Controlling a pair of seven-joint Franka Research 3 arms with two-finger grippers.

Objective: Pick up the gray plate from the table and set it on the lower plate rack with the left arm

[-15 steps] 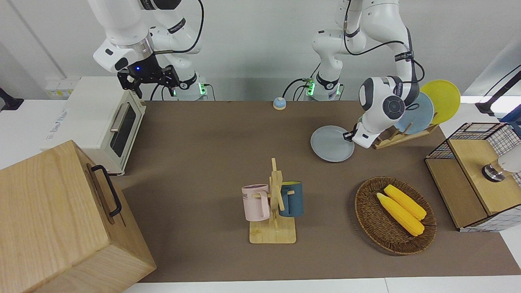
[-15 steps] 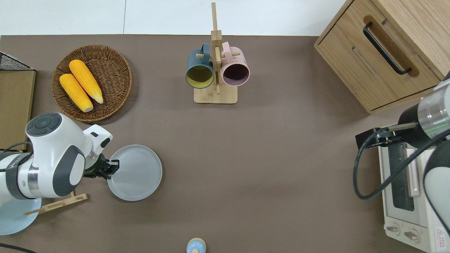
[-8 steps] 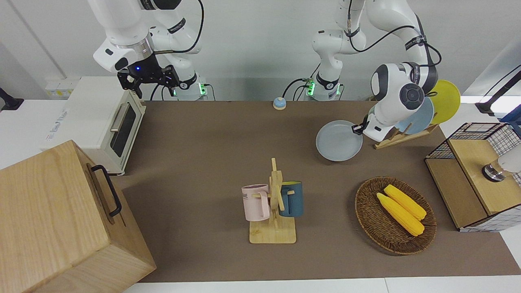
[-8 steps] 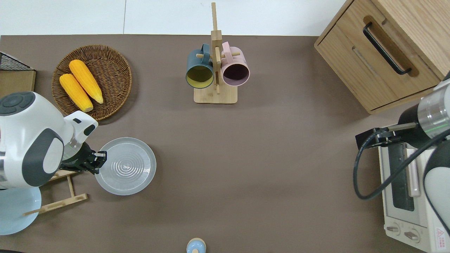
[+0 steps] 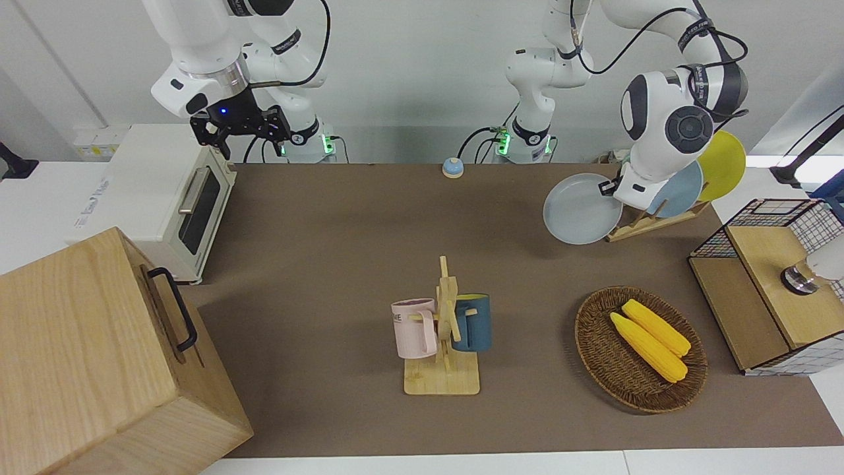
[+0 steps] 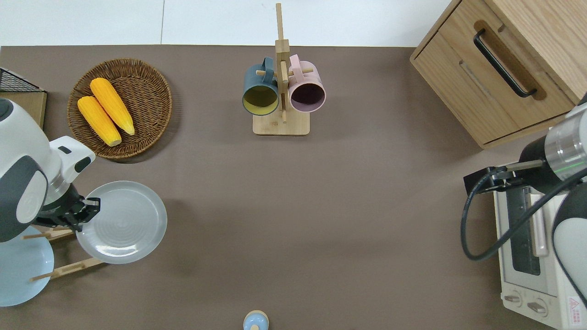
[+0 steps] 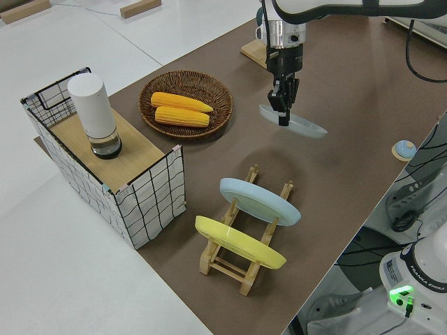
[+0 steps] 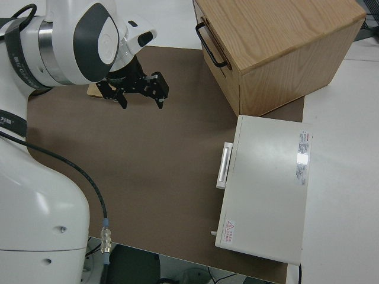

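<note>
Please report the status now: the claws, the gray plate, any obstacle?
Left claw shut on gray plate, lifted off table. Right arm parked. Blue plate and yellow plate stand in rack.

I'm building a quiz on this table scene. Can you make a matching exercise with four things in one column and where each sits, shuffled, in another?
Things:
1. gray plate
2. yellow plate
3. corn cobs
4. pink mug

Places:
A. in the wicker basket
B. hanging on the mug stand
C. held in the air by the left gripper
D. standing in the plate rack

Pairs: 1-C, 2-D, 3-A, 4-B
</note>
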